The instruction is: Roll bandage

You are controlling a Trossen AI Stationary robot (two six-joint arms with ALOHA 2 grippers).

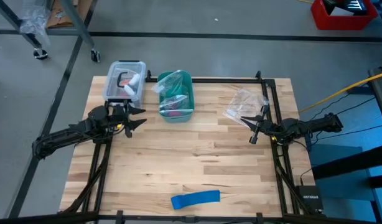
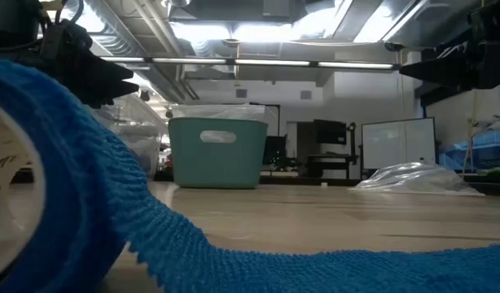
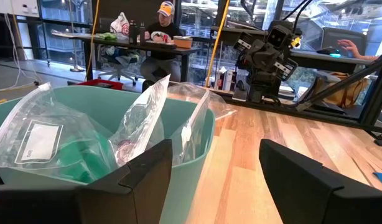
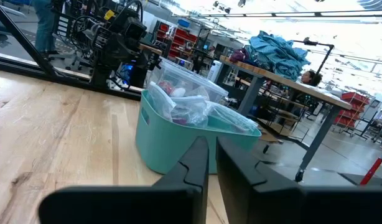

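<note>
The bandage [image 1: 195, 199] is lying flat and mostly unrolled along the near edge of the bench [image 1: 197, 155], its long axis running side to side across the bench, well apart from both arms. Its rolled end is sitting on the left-arm side, which the low view is showing as a blue coil filling the foreground.

The left pincer [image 1: 139, 117] is hovering with its fingers spread, just beside the teal bin [image 1: 176, 96] and far up the bench from the bandage. The right pincer [image 1: 254, 129] is hanging on the opposite side of the teal bin, its fingers pressed nearly together, close to a crumpled clear bag [image 1: 244, 103]. Both pincers are sitting about equally far from the bandage, one to each side of it.

A clear lidded box [image 1: 124, 81] is standing beside the teal bin. Bare wood is lying between the pincers and the bandage, so nothing seems to be blocking a reach down toward it.
</note>
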